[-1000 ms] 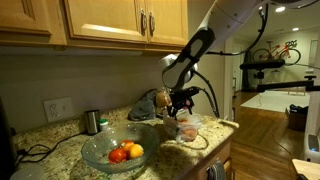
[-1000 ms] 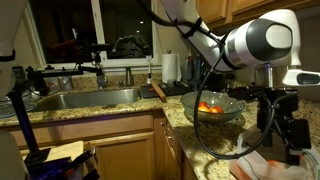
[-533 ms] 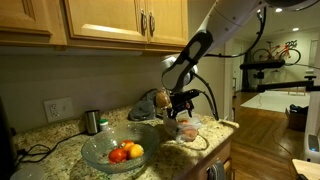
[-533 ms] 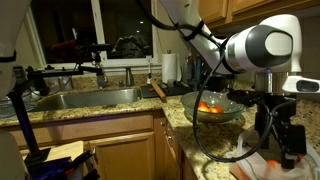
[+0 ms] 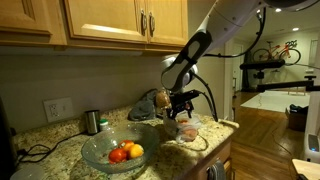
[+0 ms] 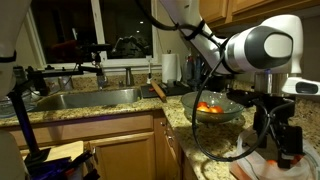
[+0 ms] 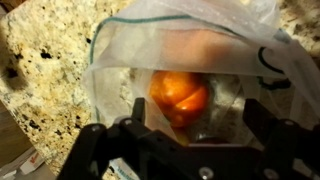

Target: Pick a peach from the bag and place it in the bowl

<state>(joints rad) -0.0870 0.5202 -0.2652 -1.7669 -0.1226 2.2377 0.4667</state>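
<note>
A clear plastic bag (image 7: 180, 50) lies on the granite counter with an orange peach (image 7: 178, 98) inside it. In the wrist view my gripper (image 7: 185, 125) is open, its fingers low over the bag on either side of the peach. In an exterior view the gripper (image 5: 181, 104) hangs just above the bag (image 5: 185, 129) at the counter's corner. The glass bowl (image 5: 116, 150) stands apart from it and holds red and orange fruit (image 5: 126, 152). The bowl (image 6: 216, 104) also shows behind the arm, with the gripper (image 6: 283, 135) in the foreground.
A metal cup (image 5: 92, 121) and a small white bottle (image 5: 147, 103) stand by the wall. A sink (image 6: 90, 97) and a paper towel roll (image 6: 171, 68) sit on the far counter. The counter edge (image 5: 215, 140) is close to the bag.
The gripper has sunk slightly toward the bag; otherwise nothing has visibly changed.
</note>
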